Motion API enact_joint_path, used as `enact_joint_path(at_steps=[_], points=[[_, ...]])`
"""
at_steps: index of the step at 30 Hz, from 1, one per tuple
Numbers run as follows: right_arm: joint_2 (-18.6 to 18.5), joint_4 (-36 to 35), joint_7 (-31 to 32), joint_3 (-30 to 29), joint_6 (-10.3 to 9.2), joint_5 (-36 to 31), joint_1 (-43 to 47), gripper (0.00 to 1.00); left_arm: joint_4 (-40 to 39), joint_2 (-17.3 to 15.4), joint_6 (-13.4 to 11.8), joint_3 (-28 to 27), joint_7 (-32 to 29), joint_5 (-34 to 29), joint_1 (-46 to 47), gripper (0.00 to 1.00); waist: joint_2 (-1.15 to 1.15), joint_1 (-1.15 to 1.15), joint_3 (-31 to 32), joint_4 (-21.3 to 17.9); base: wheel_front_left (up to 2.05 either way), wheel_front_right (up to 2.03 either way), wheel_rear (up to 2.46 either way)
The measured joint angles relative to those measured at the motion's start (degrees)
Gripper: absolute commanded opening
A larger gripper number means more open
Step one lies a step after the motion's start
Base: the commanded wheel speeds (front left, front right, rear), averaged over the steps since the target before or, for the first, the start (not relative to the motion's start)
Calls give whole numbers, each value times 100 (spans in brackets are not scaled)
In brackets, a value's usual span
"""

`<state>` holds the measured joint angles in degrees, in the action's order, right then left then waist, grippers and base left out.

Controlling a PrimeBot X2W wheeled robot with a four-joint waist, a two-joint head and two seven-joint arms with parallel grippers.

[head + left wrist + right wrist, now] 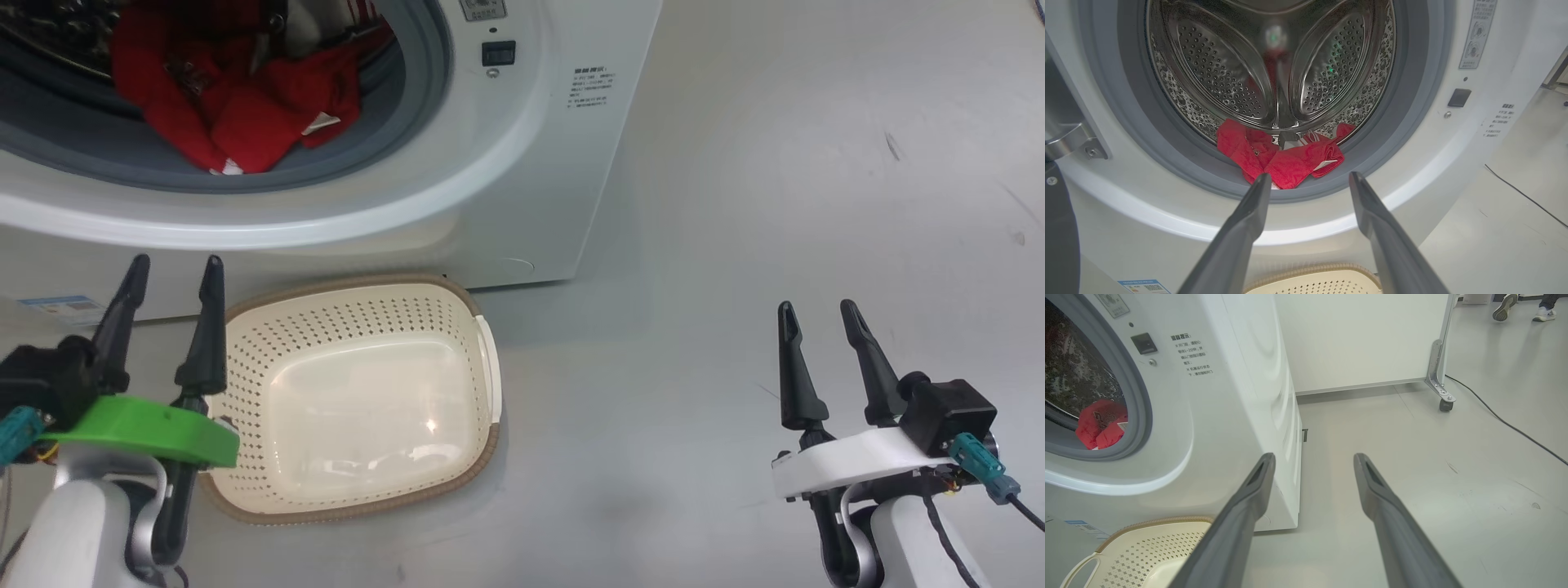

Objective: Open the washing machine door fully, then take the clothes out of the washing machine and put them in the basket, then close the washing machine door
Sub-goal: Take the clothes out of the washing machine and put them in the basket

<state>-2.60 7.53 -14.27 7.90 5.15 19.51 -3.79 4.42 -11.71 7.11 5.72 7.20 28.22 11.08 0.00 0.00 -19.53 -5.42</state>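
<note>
lying bunched at front lip of washing machine (522, 163) opening: red clothes (237, 106). soft, light, limp; likely to drape, may snag on rubber seal (90, 159). pinch thick top fold. left gripper (177, 261), right gripper (817, 306): fingers apart, holding nothing. basket (269, 343) on floor just below.
</note>
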Motion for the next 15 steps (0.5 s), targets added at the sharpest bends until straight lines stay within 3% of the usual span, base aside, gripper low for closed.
enact_joint_path(at_steps=[15], points=[[2, -204, -25, 74, 0, 73, -443, 100, 281, -432, 0, -186, -1099, 194, 1650, 100, 0, 0, -1072, -582, 0, 0, 0]])
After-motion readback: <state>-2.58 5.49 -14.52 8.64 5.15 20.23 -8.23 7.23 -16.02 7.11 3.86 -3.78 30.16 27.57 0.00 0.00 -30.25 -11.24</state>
